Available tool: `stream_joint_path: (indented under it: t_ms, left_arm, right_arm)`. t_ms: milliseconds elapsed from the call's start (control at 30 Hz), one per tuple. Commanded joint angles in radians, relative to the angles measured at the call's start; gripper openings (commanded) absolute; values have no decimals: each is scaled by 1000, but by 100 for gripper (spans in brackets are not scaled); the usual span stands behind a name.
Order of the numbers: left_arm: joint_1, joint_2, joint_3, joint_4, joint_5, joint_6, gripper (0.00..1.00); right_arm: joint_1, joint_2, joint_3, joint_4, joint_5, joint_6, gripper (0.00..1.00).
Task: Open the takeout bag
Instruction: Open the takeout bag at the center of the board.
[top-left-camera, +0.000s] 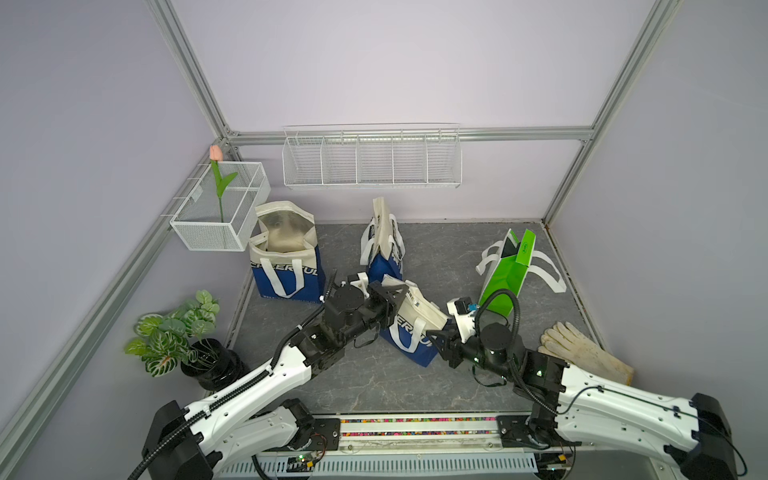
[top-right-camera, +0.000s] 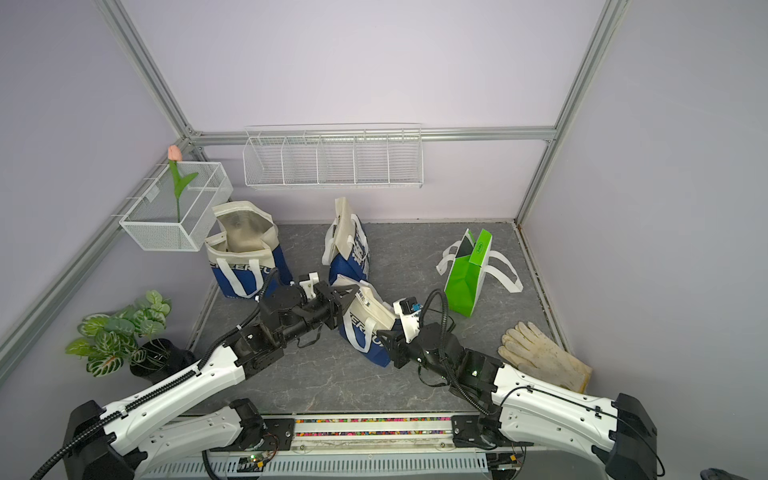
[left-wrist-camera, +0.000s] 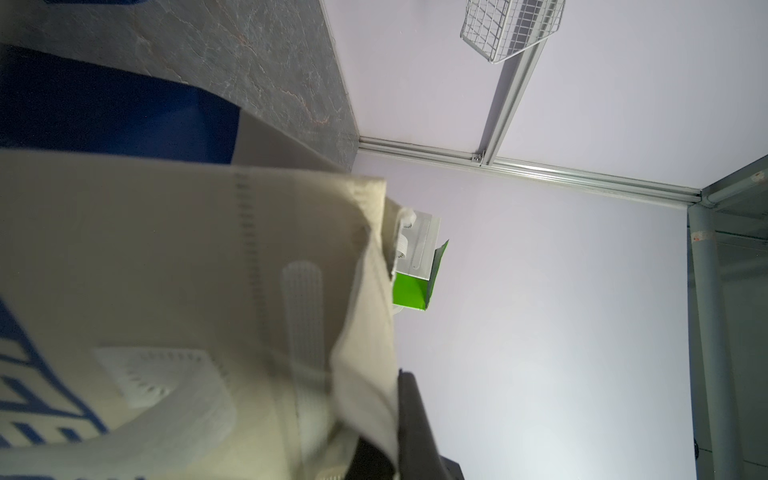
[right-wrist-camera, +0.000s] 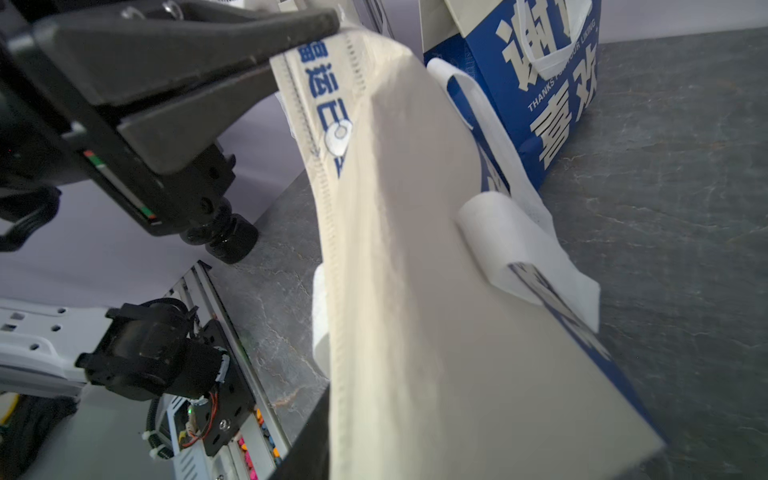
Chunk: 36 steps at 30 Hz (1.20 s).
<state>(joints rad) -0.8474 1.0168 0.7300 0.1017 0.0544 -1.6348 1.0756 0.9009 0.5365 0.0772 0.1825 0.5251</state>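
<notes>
The takeout bag (top-left-camera: 415, 320) (top-right-camera: 365, 316), cream above and blue below with white handles, leans tilted at mid-table between my two arms. My left gripper (top-left-camera: 392, 305) (top-right-camera: 347, 297) is shut on one end of its cream top rim; the right wrist view shows those black fingers (right-wrist-camera: 291, 37) pinching the stitched seam. My right gripper (top-left-camera: 434, 332) (top-right-camera: 384, 334) is at the rim's other end. One of its fingers (right-wrist-camera: 309, 440) presses against the seam and the other is hidden behind the cloth. In the left wrist view the bag (left-wrist-camera: 166, 291) fills the frame beside a finger (left-wrist-camera: 411, 415).
An open bag of the same kind (top-left-camera: 286, 257) stands at the back left and a closed one (top-left-camera: 384, 245) just behind the held bag. A green bag (top-left-camera: 511, 266) and pale gloves (top-left-camera: 582, 349) lie to the right. A potted plant (top-left-camera: 178, 332) and wire basket (top-left-camera: 216, 208) are at the left.
</notes>
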Motion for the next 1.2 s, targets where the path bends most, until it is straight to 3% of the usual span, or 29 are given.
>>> stream_joint_path:
  t_ms: [0,67,167,333,467,767,833,1000,1167]
  left_arm:
    - [-4,-12,-6,61,5,39,0]
    - [-4,-14,0,49,-3,96,0]
    - [2,-7,27,7,10,203,1]
    - [1,23,59,-29,63,297,30]
    - [-2,70,80,32,137,320,33]
    - [-22,162,118,92,189,320,27]
    - [-26,168,114,95,192,320,15]
    - [-28,176,106,108,202,316,0]
    - [-29,170,115,98,179,297,0]
  right_arm:
    - [-2,23,22,48,-13,18,22]
    - [-6,17,28,33,-4,21,7]
    - [-15,-10,30,7,-9,23,7]
    - [-30,-50,49,-62,-34,17,7]
    - [-42,-57,74,-104,-61,13,7]
    - [-66,-45,111,-133,-98,13,7]
    - [-71,-46,112,-136,-100,13,7]
    - [-83,-63,109,-136,-101,19,7]
    - [-87,-87,117,-191,-21,29,7]
